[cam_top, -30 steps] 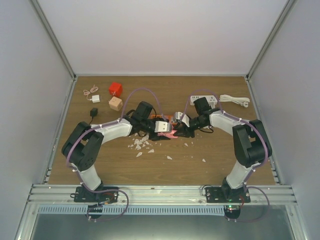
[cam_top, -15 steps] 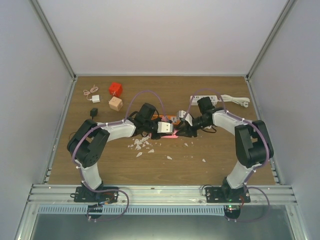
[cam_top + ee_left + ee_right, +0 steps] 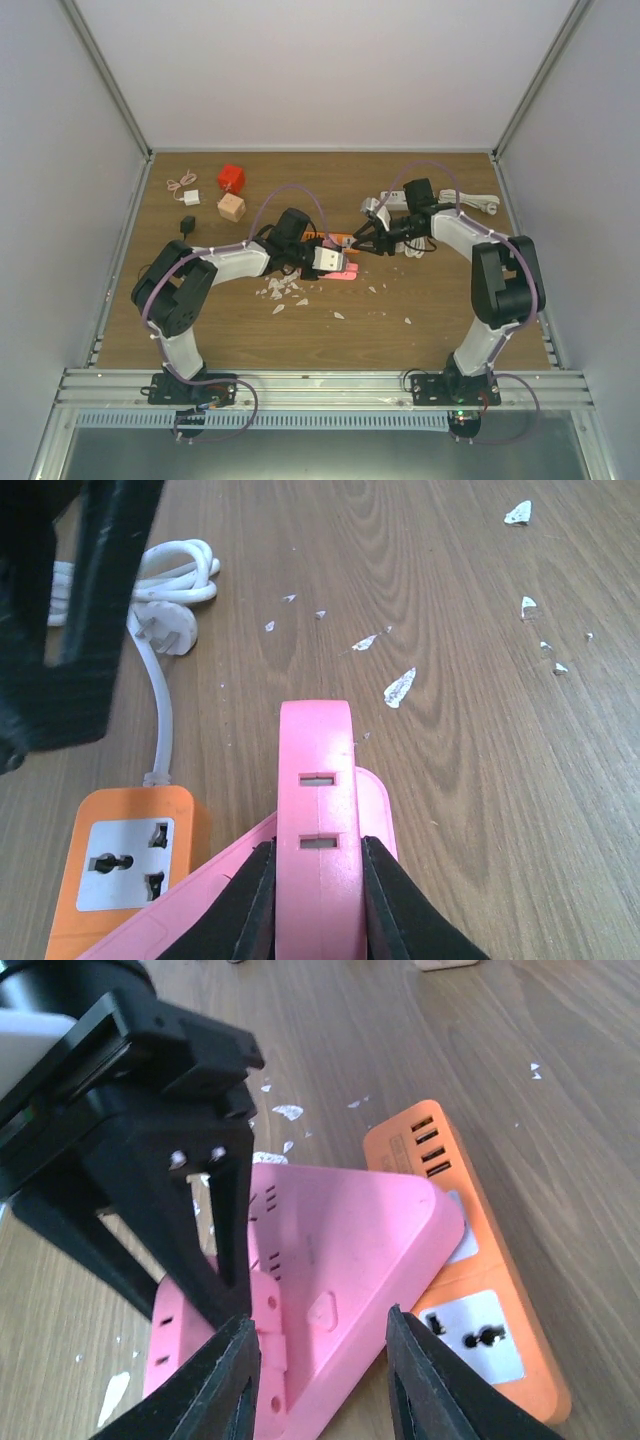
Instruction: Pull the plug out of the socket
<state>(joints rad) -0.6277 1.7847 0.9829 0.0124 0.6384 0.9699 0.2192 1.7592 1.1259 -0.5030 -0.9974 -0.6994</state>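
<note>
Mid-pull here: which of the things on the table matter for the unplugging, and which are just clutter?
In the job: pink adapter, clamped by the left gripper; orange power strip partly under it; right gripper, open above.

Lying about: red cube, tan cube, white charger, black adapter, white extension lead, white chips.

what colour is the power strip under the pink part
Orange power strip, clearest in right wrist view.

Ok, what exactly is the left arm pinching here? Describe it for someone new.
Look at the middle of the wooden table, at the orange power strip. A flat pink block lies partly over it. The left fingers are shut on a narrow pink bar on that block, marked by two small rectangular slots.
</note>
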